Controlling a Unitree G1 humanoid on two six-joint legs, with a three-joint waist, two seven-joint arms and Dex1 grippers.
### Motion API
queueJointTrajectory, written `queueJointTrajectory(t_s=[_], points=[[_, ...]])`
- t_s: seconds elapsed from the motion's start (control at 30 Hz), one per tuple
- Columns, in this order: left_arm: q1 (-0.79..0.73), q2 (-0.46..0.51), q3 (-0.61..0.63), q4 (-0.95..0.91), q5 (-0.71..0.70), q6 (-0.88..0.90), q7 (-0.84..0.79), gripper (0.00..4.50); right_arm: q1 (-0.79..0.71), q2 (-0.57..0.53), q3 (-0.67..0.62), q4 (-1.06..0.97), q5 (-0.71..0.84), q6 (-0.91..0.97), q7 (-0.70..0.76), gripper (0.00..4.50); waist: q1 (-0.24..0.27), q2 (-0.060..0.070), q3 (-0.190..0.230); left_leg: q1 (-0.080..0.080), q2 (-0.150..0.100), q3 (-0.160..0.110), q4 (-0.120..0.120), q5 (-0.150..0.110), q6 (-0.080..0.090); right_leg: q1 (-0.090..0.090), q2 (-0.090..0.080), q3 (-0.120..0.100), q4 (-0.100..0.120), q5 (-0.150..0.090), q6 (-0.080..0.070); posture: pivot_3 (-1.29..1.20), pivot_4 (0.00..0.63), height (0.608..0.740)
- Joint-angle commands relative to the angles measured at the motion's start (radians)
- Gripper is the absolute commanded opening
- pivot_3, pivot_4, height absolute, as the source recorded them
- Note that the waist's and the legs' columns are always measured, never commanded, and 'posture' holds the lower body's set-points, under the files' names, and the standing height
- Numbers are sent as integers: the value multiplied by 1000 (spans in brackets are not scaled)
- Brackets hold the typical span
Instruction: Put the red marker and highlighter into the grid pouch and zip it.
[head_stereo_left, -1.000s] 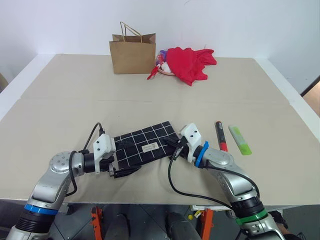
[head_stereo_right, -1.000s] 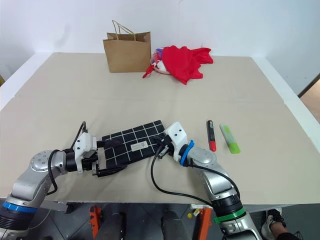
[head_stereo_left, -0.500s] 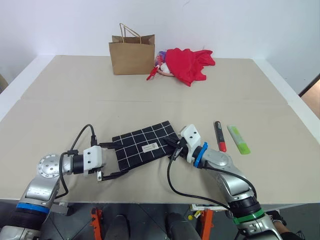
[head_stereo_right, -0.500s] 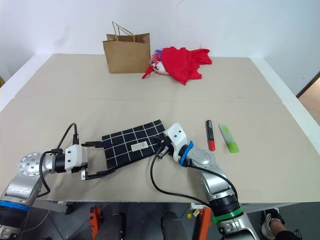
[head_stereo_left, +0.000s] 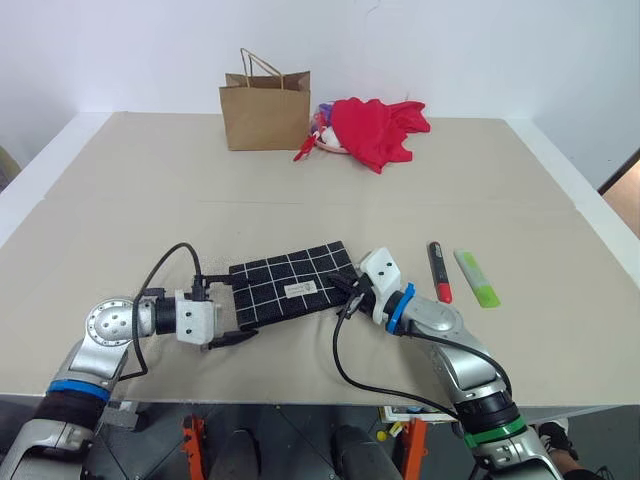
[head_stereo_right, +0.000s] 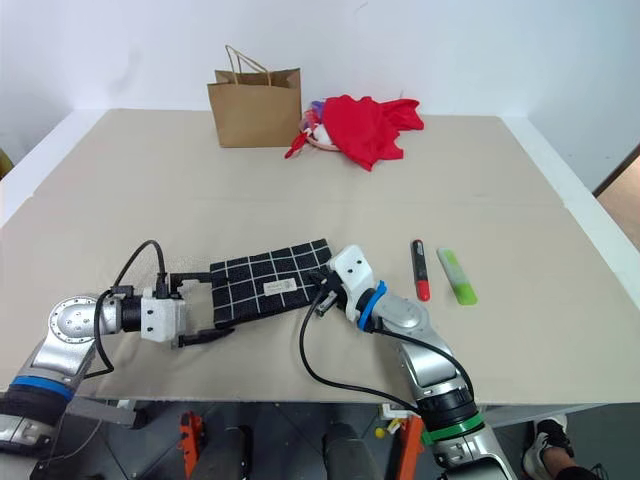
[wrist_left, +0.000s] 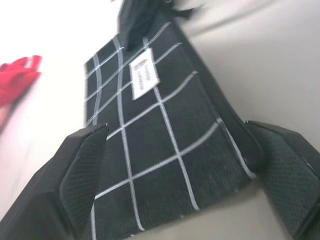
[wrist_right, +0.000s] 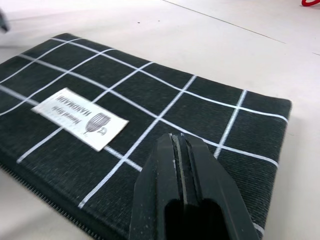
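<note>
Nearest the robot, the left claw (head_stereo_left: 228, 313) stands wide, its two black fingers (wrist_left: 82, 167) straddling the left short end of the grid pouch (head_stereo_left: 293, 291) without gripping it; in the left wrist view the pouch end lies between the fingers, one pad to each side of it. The pouch lies flat on the desk (head_stereo_left: 320, 190), its long axis running left to right and rising slightly away from the robot toward its right end, the small white label (wrist_right: 80, 118) near the middle of its face. At that right end the right claw (head_stereo_left: 345, 288) is pinched fully together, its tips at the pouch's edge; whether it pinches the zipper pull I cannot tell.

Just to the right, apart from the pouch, the red marker (head_stereo_left: 440, 272) lies with its long axis pointing away from the robot, red cap toward the near side. The highlighter (head_stereo_left: 477, 278) lies beside it, roughly parallel, further right.

At the far side of the desk stands a brown paper bag (head_stereo_left: 265, 105), with a heap of red cloth (head_stereo_left: 375, 128) next to it.
</note>
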Motion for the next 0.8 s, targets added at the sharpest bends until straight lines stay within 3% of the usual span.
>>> queueJointTrajectory(t_s=[0.03, 0.1, 0.2, 0.43, 0.47, 0.67, 0.7, 0.8], points=[[-22, -5, -30, 44, 43, -28, 26, 4500, -12, 5, -14, -5, 3, 1, -5, 39, 0, 0, 0, 0, 0, 0, 0, 0, 0, 0, 0, 0, 0, 0, 0, 0, 150, 740], [-31, -7, -62, 69, 50, -63, 14, 4500, -16, 6, -13, -2, 1, 0, -6, 39, 0, 0, 0, 0, 0, 0, 0, 0, 0, 0, 0, 0, 0, 0, 0, 0, 150, 740], [-60, -17, -110, 129, 50, -115, -14, 3761, -18, 5, -8, 1, -4, -5, -3, 0, 0, 2, -1, 0, 0, 0, 0, 0, 0, 0, 0, 0, 0, 0, 0, 0, 150, 740], [-143, -24, -147, 257, 29, -171, -47, 233, -21, 2, -8, -1, -8, -6, 2, 0, 0, 6, -4, 0, 0, 0, -1, 1, 1, 1, 0, 0, 0, 0, 1, 0, 150, 740], [-151, -26, -149, 266, 22, -174, -55, 57, -21, 1, -9, -2, -10, -9, 2, 0, 0, 8, -5, 0, 0, 0, -1, 1, 1, 1, 0, 0, 0, 0, 1, 0, 150, 740], [-190, -57, -121, 236, -104, -14, -117, 57, -14, 6, -75, -72, 42, -19, -8, 0, 1, 10, -5, 1, 0, 0, -2, 2, 1, 0, 0, 0, 1, 0, 1, 0, 150, 740], [-192, -59, -115, 221, -125, 21, -126, 0, -13, 8, -88, -84, 50, -21, -15, 653, 1, 10, -5, 0, 0, 0, -2, 2, 1, 0, 0, 0, 1, 0, 1, 0, 150, 740], [-195, -53, -101, 106, -249, 252, -201, 0, 19, -26, -161, -180, 101, -65, 14, 1912, 2, 9, -5, -4, -1, 0, -2, 2, 1, -3, 0, 0, 1, 0, 1, 0, 150, 740]])
